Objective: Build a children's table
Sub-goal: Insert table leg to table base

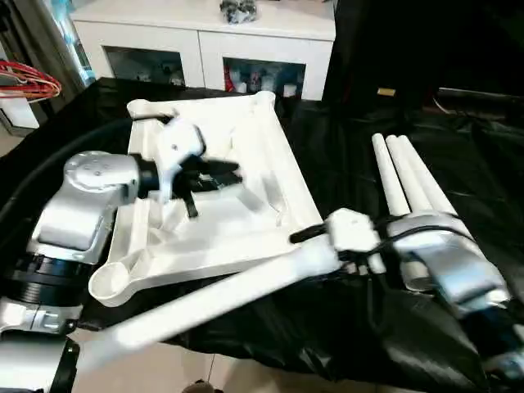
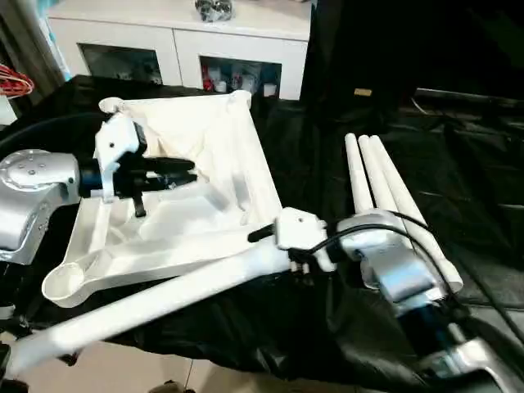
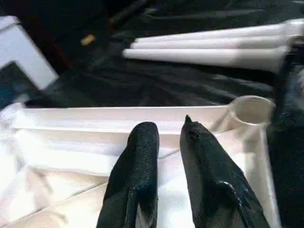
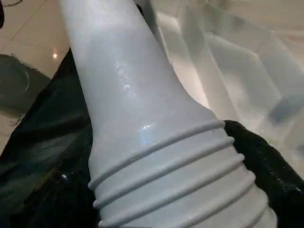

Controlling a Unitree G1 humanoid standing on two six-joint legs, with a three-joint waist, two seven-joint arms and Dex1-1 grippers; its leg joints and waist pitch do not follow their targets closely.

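The children's table top (image 1: 288, 164) lies upside down on black cloth, its ribbed underside and round corner sockets (image 1: 110, 282) facing up. My left gripper (image 1: 229, 172) hovers over the middle of that underside. Its black fingers (image 3: 142, 156) stand a narrow gap apart with nothing between them. My right gripper (image 1: 323, 246) is shut on a white table leg (image 1: 205, 303) near its ribbed thick end (image 4: 180, 171). The leg slants down past the top's near edge and out over the floor. Three more legs (image 1: 405, 176) lie side by side on the cloth to the right.
A white cabinet (image 1: 205, 33) with glass-fronted compartments stands behind the work. Red wires (image 1: 29, 82) show at the far left. The black cloth (image 1: 344, 139) covers the surface, and pale floor (image 1: 164, 368) lies beyond its near edge.
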